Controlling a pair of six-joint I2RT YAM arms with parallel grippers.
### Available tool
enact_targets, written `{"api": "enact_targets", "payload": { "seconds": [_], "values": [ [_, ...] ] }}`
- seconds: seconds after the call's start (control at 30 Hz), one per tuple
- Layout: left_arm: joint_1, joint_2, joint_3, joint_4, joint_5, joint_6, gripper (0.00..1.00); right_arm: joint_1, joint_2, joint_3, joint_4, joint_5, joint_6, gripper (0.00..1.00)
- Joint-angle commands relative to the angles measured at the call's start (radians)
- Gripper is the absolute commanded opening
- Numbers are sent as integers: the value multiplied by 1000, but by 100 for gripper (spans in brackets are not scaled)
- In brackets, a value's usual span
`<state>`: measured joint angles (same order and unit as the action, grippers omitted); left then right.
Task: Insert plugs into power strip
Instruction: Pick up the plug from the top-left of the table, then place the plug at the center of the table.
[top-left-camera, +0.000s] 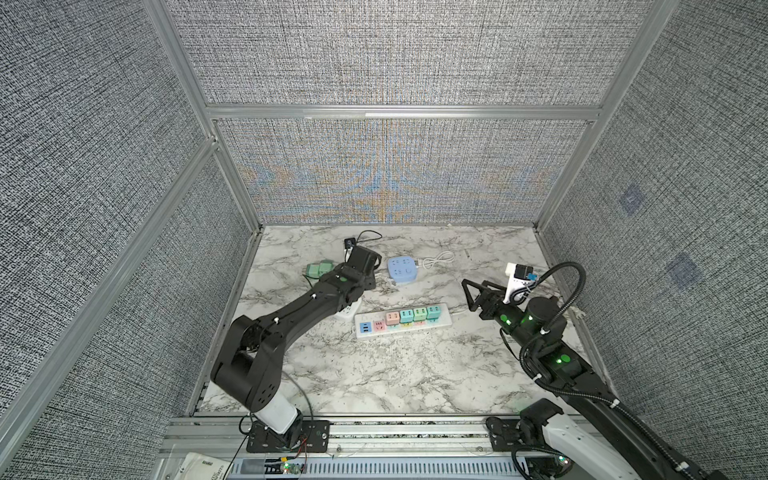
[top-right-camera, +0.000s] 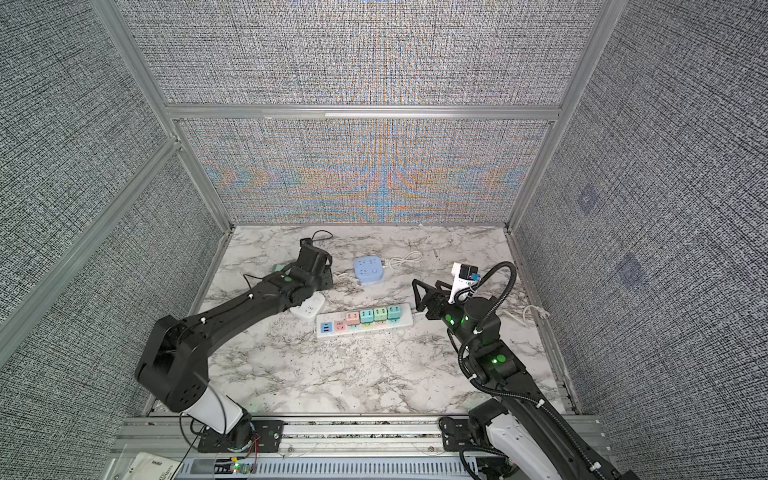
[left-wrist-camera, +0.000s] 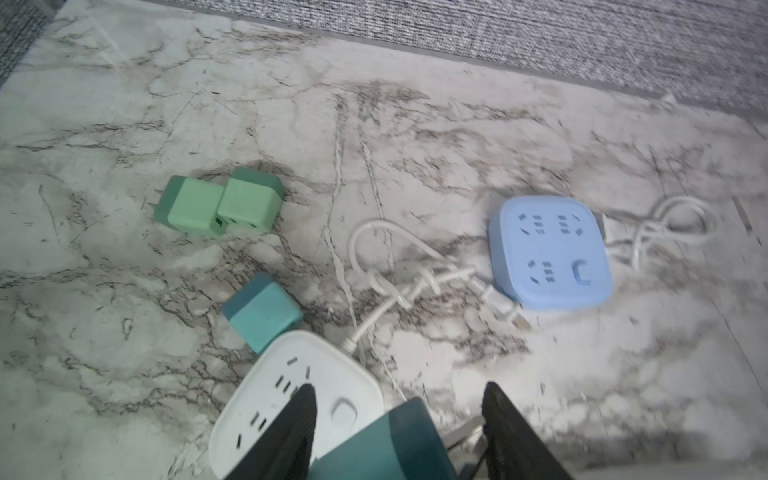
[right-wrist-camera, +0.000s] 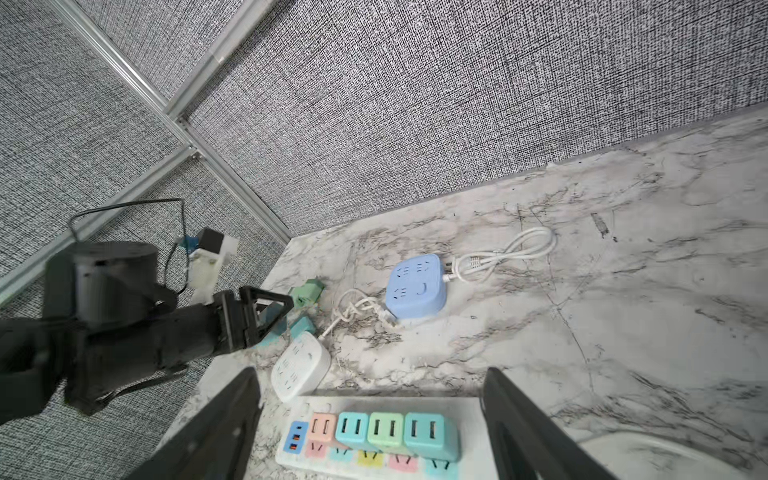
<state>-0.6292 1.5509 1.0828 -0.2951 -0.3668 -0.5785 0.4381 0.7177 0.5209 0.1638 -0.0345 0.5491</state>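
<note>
– Teal plug (left-wrist-camera: 382, 444): where does it sit against the left gripper (left-wrist-camera: 399, 388)?
– Right between the two black fingers (left-wrist-camera: 286, 436), as the left wrist view shows. Its body lies against one finger. Its metal prongs point at the other finger, and there is a gap beside the body on that side. The jaws stand partly open, and I cannot tell whether they actually pinch it.
– How does it look?
– It is a rounded cube in two shades of teal, close to the lens and blurred. In that picture it overlaps a white socket block (left-wrist-camera: 266, 399).
– And in the top views?
– Left of frame centre, the arm's own wrist hides that gripper.
– The other plugs?
– Two green plugs (left-wrist-camera: 193, 208) touch each other, and a lighter teal one (left-wrist-camera: 264, 311) lies just beside the white block. Four plugs (top-left-camera: 419, 313) stand in the power strip (top-left-camera: 446, 319), just below frame centre in both top views: pink, teal, green, teal.
– The right gripper (top-left-camera: 468, 296)?
– Its jaws are wide apart and hold nothing. It sits right of the strip's end in the frame, apart from it.
</note>
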Motion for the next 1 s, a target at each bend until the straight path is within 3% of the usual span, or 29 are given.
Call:
{"api": "enact_targets", "payload": {
  "seconds": [0.0,0.23,0.43,0.53,0.67,0.97],
  "values": [
    [-62,-94,-95,0,4,5,47,-4,-49,-32,-1,0,-13,85],
    [-283,-257,-281,52,59,8,48,-2,-141,-130,-28,-33,15,85],
    [-468,-189,-319,108,57,-5,48,-2,-224,-191,-84,-23,39,85],
    [-520,-104,-299,160,113,17,48,-2,-256,-225,-107,-15,56,85],
    [-578,5,-225,135,80,43,50,-2,-285,-254,-138,-13,75,85],
    [-581,192,-129,143,89,102,56,-2,-339,-297,-221,32,84,85]
  ]
}}
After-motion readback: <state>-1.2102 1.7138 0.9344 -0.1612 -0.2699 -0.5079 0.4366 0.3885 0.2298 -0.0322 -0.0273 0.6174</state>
